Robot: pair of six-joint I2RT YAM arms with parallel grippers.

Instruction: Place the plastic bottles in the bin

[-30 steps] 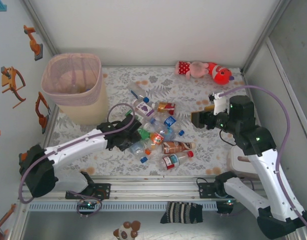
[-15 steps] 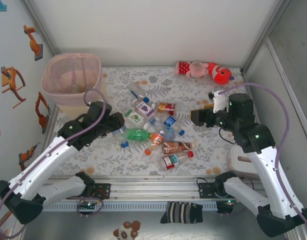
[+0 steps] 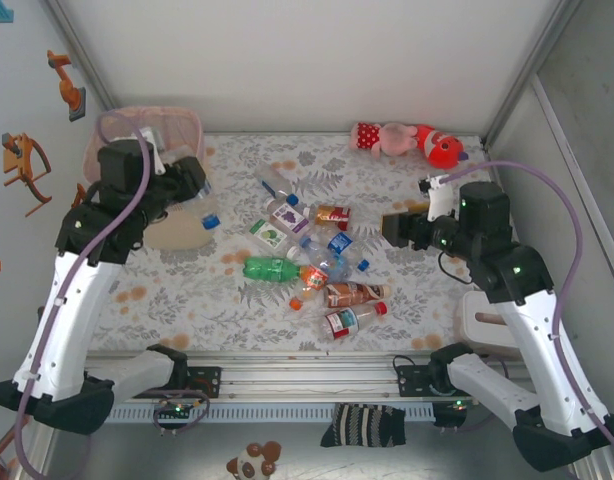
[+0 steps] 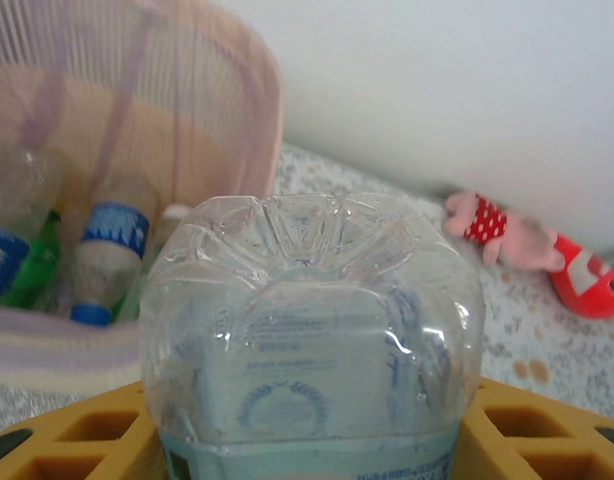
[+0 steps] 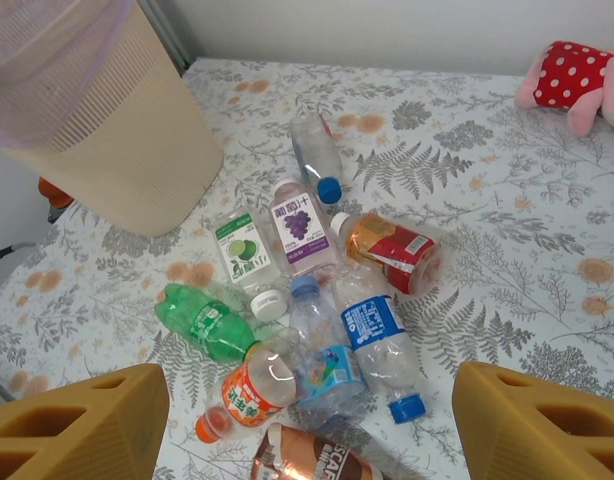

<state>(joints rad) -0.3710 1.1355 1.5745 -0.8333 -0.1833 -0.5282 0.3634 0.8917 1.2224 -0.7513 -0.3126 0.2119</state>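
While the left gripper (image 3: 182,190) is clamped on a clear bottle (image 4: 312,330) whose base end points straight at the pink bin (image 4: 202,110) just ahead, the right gripper (image 3: 393,228) hangs wide open over the loose bottles (image 3: 307,262), way farther off.

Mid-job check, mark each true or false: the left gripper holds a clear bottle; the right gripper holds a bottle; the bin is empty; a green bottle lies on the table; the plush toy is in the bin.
1. The left gripper holds a clear bottle. True.
2. The right gripper holds a bottle. False: it is open and empty, above the pile.
3. The bin is empty. False: bottles lie inside it.
4. A green bottle lies on the table. True.
5. The plush toy is in the bin. False: it lies at the table's far edge.
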